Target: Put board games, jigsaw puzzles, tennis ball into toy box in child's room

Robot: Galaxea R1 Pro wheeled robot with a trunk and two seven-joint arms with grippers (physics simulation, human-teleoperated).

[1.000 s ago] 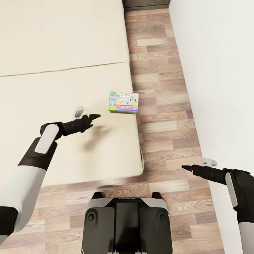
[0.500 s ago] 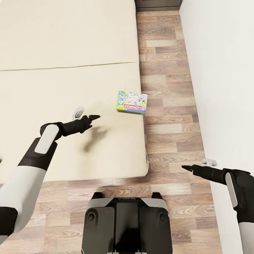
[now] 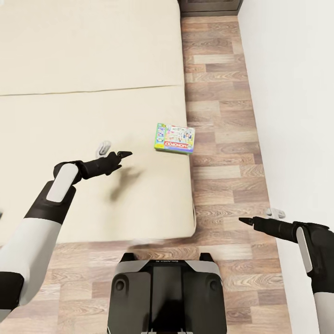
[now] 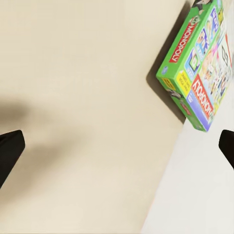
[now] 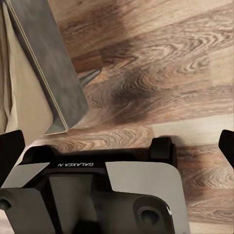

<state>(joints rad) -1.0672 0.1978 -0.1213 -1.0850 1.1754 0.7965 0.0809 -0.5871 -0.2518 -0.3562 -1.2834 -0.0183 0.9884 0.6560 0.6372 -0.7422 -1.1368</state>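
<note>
While the base shifts sideways along the bed [image 3: 93,199], the left gripper [image 3: 121,153] hangs released and empty above the mattress. Ahead of it and to its right, near the bed's edge, lies the Monopoly board game [image 3: 175,138], now nearer the view's centre, so 1 reach should suffice. The right gripper [image 3: 246,221] hovers released over the floor [image 3: 222,116].

We see a wood-plank floor [image 3: 222,116] of mixed brown and pale boards running between a plain white wall [image 3: 297,102] and a low beige mattress [image 3: 83,60] — a seam crossing it — with dark grey furniture [image 3: 208,6] at the far end, under even, soft light.
</note>
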